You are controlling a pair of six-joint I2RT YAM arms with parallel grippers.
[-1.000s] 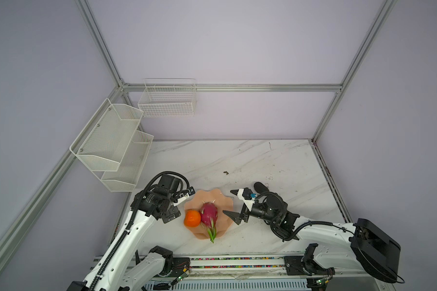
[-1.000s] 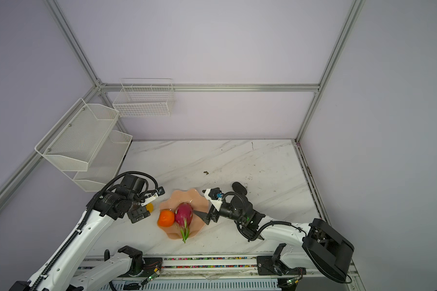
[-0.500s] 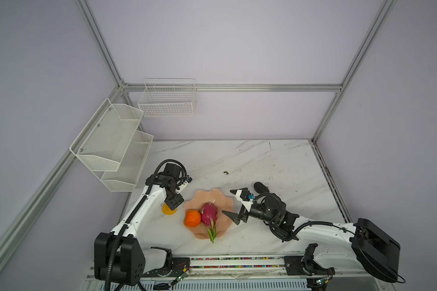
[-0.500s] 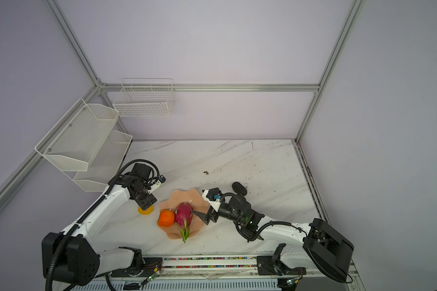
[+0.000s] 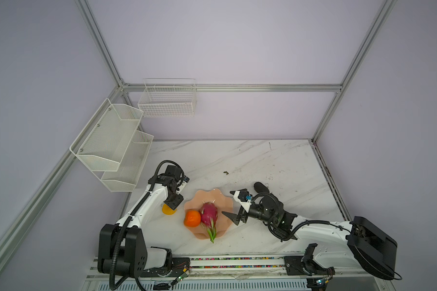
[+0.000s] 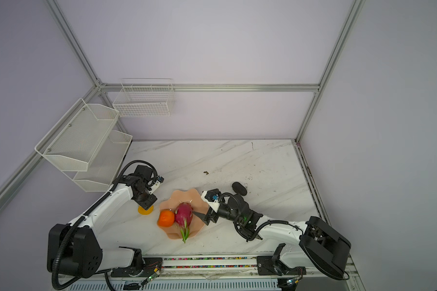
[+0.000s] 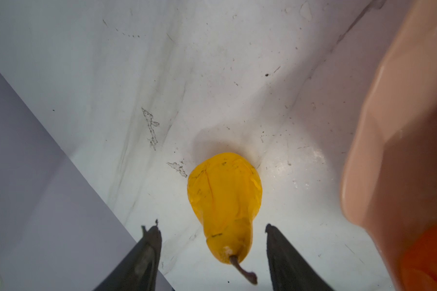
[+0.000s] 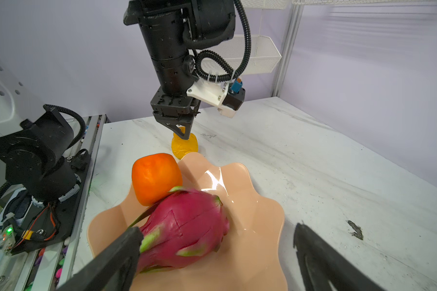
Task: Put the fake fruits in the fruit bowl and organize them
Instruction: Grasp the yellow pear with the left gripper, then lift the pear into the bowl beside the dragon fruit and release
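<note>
A yellow pear (image 5: 169, 210) (image 7: 223, 191) stands on the marble just left of the peach-pink fruit bowl (image 5: 220, 199) (image 8: 250, 201). My left gripper (image 7: 211, 229) points down over it, open. Its fingers flank the pear's narrow stem end with a gap on each side. In the bowl lie an orange (image 5: 191, 218) (image 8: 155, 176) and a magenta dragon fruit (image 5: 208, 214) (image 8: 187, 221). At the bowl's right rim my right gripper (image 5: 227, 202) (image 8: 217, 230) is wide open. One finger is over the bowl near the dragon fruit, the other over the table. A black rough oval (image 5: 261, 187) lies behind the right wrist.
White mesh shelves (image 5: 111, 141) hang on the left wall and a wire basket (image 5: 168, 100) on the back wall. A dark speck (image 5: 225, 172) lies on the marble behind the bowl. The table's left edge runs close beside the pear.
My left gripper has moved from the bowl's left rim down over the pear, and its jaws have narrowed round the stem end. The right gripper has hardly moved.
</note>
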